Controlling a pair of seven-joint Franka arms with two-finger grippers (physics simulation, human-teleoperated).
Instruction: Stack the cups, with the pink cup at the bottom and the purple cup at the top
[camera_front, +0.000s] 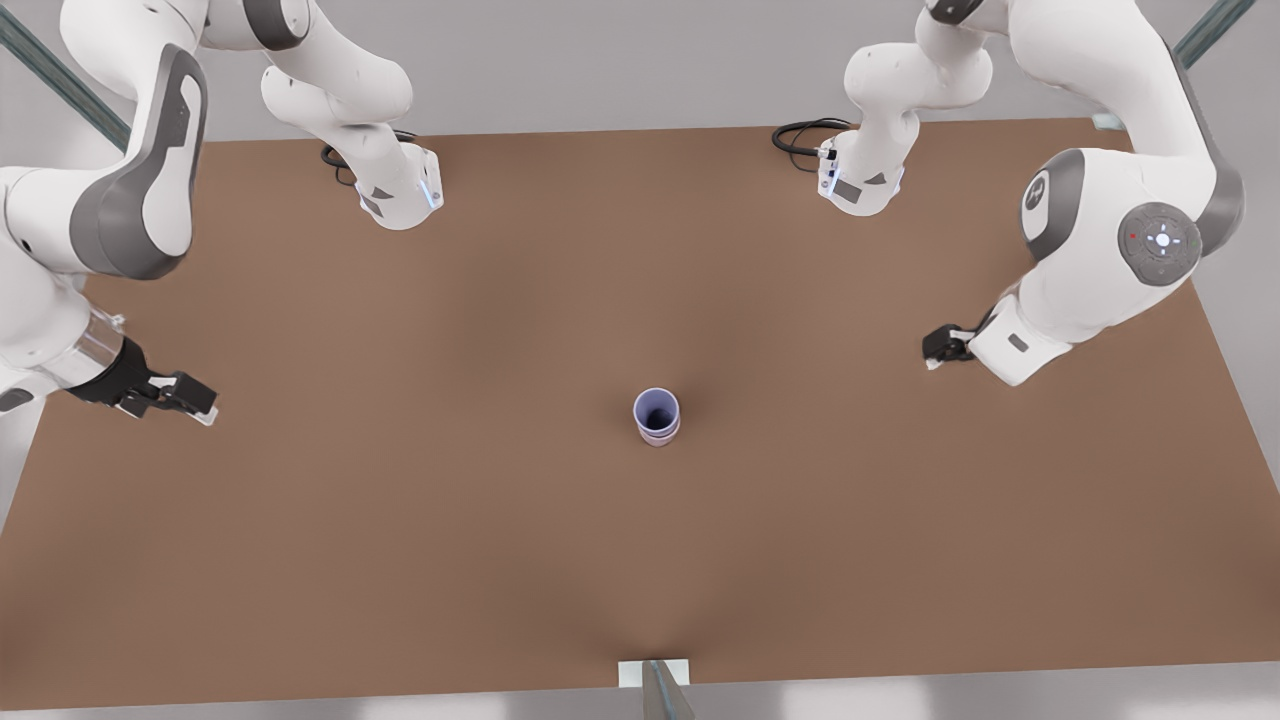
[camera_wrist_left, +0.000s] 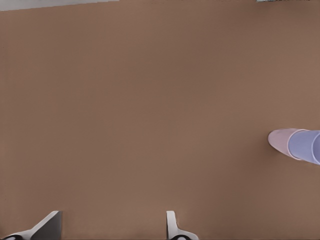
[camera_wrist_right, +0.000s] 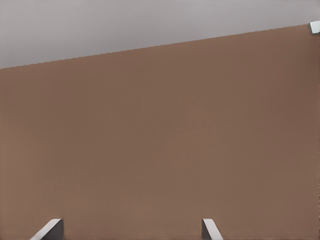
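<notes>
The purple cup (camera_front: 656, 412) sits upright inside the pink cup (camera_front: 657, 441) near the middle of the brown table (camera_front: 400, 560). Only a thin pink band shows below the purple wall in the front view. In the left wrist view the pink cup (camera_wrist_left: 279, 140) pokes out from under the purple cup (camera_wrist_left: 303, 145), well off to one side of my left gripper (camera_wrist_left: 112, 217). My left gripper (camera_front: 933, 350) hangs open at the front view's right, apart from the stack. At the front view's left my right gripper (camera_front: 200, 405) waits open, its fingertips (camera_wrist_right: 56, 225) wide apart over bare table.
Both arm bases (camera_front: 400, 190) (camera_front: 860, 180) stand at the back edge with black cables beside them. A small white bracket (camera_front: 655, 672) sits at the table's front edge, straight below the stack in the front view. Bare table surrounds the cups.
</notes>
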